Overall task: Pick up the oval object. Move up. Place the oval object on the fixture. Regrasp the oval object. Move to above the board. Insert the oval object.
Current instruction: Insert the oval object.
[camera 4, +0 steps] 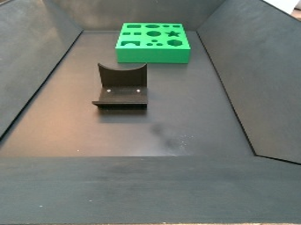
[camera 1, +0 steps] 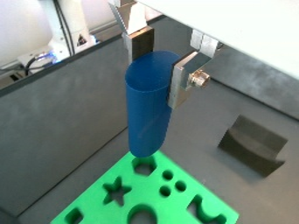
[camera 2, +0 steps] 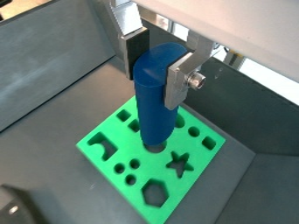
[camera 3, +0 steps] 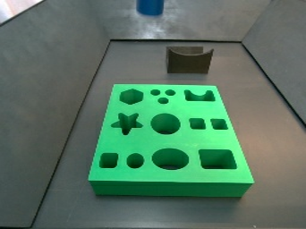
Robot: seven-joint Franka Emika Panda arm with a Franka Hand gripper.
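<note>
Blue oval object [camera 2: 156, 94] hangs clamped in the claw [camera 2: 162, 72], high over the green board [camera 2: 152, 157]. Line its end up squarely with the oval hole, then descend slowly; fixture [camera 3: 188, 58] sits clear beyond.

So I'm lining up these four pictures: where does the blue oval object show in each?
Wrist view: oval object mid-frame, clamped in the hand.
Wrist view: oval object at centre, above the board.
Side view: only its lower end at the top edge.
Side view: not in it.
Shared landmark: the green board.
</note>
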